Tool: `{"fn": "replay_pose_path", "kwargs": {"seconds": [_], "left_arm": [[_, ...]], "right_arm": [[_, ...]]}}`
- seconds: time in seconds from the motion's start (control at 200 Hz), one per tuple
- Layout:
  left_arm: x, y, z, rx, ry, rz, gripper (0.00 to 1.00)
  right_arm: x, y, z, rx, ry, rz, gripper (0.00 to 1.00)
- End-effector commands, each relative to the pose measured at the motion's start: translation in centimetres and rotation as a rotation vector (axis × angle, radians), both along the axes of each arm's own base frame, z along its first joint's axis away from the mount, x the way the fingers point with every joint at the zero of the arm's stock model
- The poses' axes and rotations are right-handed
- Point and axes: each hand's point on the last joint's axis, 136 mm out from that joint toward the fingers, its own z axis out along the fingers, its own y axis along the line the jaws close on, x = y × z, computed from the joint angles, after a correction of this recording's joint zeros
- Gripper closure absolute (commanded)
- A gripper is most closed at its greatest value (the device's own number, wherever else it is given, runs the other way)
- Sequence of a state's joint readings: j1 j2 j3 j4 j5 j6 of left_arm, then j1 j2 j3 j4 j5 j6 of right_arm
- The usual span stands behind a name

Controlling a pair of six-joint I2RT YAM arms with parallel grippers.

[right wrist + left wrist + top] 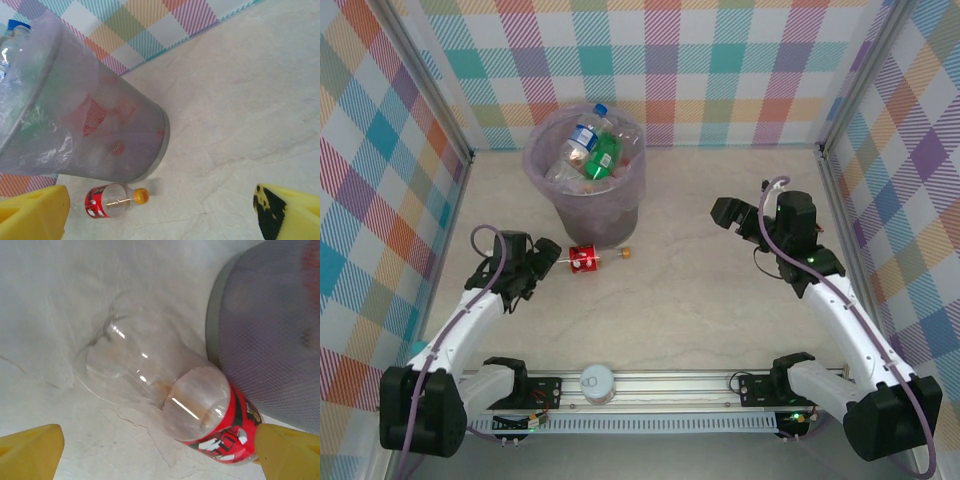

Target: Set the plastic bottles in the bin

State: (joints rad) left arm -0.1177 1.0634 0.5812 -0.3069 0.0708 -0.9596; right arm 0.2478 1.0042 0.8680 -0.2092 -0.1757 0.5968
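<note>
Your left gripper [548,262] is hanging wide open just over the table [720,320], yellow fingertips [30,450] spread either side of one loose bottle [200,410], not pinching it. That bottle is lying on its side just beside the foot of the bin [588,212]. The bin is holding a heap: a blue-capped bottle [585,135], a green bottle [607,152], red-labelled ones. Your right gripper [725,215] is hovering open, gripping nothing.

- Checked pastel walls [720,70] stand at 9, 12 and 3 o'clock.
- Pale, marbled tabletop [690,320] spreads across the middle, evenly lit.
- Metal rail [670,383] runs along 6 o'clock.
</note>
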Motion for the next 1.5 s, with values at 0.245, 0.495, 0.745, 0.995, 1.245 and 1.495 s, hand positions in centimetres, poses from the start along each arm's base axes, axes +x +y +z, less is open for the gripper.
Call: {"fn": "replay_pose_path", "kwargs": {"seconds": [0.245,0.495,0.745,0.995,1.245,1.495], "left_arm": [[3.8,-1.6,-2.1,-0.221,-0.073,0.171,0.00],[4.6,-1.4,-3.8,-0.216,-0.078,0.195,0.04],[3.8,0.0,-4.6,-0.179,-0.106,0.262,0.34],[3.5,2.2,1.1,0.005,-0.178,0.236,0.43],[1.7,6.0,11.7,0.260,-0.345,0.246,0.50],[-2.6,9.8,27.9,0.655,-0.551,0.225,0.63]], "right_arm": [[-0.6,-1.3,1.8,-0.042,-0.051,-0.038,0.06],[-0.8,-1.6,1.8,-0.041,-0.054,-0.053,0.05],[-0.4,-1.9,1.2,-0.072,-0.039,-0.066,0.05],[-0.8,-1.9,1.6,-0.064,-0.050,-0.067,0.06],[-0.8,-1.9,1.7,-0.060,-0.051,-0.064,0.05],[-0.6,-1.8,1.4,-0.052,-0.041,-0.067,0.06]]}}
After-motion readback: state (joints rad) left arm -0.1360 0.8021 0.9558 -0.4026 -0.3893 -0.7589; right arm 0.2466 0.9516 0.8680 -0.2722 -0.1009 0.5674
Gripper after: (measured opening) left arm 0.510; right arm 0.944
